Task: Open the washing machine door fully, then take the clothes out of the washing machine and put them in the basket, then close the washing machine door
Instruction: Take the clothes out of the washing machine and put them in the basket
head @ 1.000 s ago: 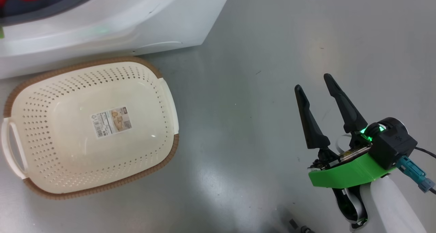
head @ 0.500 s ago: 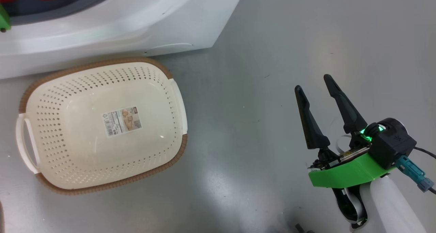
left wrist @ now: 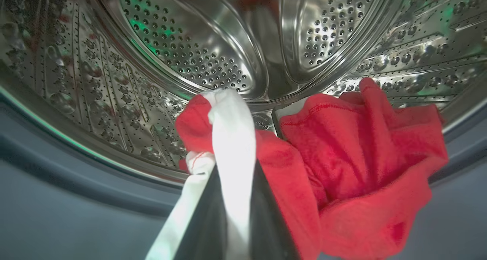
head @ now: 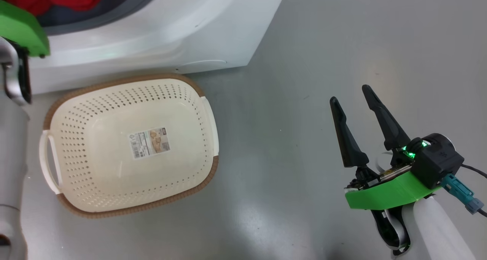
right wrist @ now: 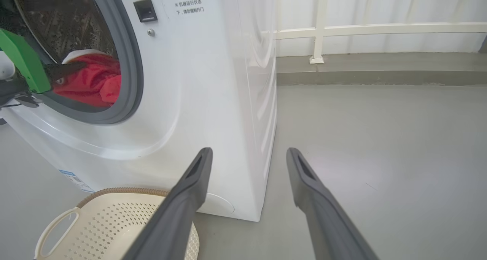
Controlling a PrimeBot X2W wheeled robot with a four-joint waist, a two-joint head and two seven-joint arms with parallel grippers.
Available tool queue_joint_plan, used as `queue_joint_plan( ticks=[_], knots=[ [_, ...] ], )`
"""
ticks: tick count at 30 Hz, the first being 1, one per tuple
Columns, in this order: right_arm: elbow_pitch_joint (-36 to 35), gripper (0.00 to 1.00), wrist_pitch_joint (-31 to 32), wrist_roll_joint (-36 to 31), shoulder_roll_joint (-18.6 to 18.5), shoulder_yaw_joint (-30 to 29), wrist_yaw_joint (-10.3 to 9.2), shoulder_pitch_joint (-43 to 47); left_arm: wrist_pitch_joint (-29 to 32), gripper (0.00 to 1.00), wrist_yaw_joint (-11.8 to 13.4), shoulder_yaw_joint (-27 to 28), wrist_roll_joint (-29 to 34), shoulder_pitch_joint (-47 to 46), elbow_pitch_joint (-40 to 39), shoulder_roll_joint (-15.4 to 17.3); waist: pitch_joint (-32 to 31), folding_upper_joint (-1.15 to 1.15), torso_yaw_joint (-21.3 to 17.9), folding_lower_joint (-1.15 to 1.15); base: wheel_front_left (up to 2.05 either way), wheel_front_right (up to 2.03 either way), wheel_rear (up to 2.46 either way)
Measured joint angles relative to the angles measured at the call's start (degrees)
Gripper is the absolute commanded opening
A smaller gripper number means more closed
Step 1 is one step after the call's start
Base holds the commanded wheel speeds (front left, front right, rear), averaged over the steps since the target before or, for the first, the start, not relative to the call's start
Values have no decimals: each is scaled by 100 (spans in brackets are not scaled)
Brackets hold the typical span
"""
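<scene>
Red/white clothes [left wrist: 342, 157], cream perforated basket [head: 182, 100], white washer [right wrist: 213, 81]

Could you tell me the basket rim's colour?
The basket rim is brown, clearest in head view.

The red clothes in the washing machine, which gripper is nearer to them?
Left. The left gripper reaches into the washing machine, shut on the clothes. The right gripper hangs open over the floor off to the machine's side, apart from them.

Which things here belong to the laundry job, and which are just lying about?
Job: washing machine, clothes, basket, left gripper shut on the clothes, right gripper open.
Just there: white railing, grey floor.
</scene>
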Motion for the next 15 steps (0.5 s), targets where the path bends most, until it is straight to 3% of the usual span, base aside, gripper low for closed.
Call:
queue_joint_plan(
  ticks=[15],
  knots=[
    [43,100,0,0,-16,-33,0,99,-35,0,27,-116,-155,1491,-1744,-49,-482,0,151,0,0,0,0]
  ],
)
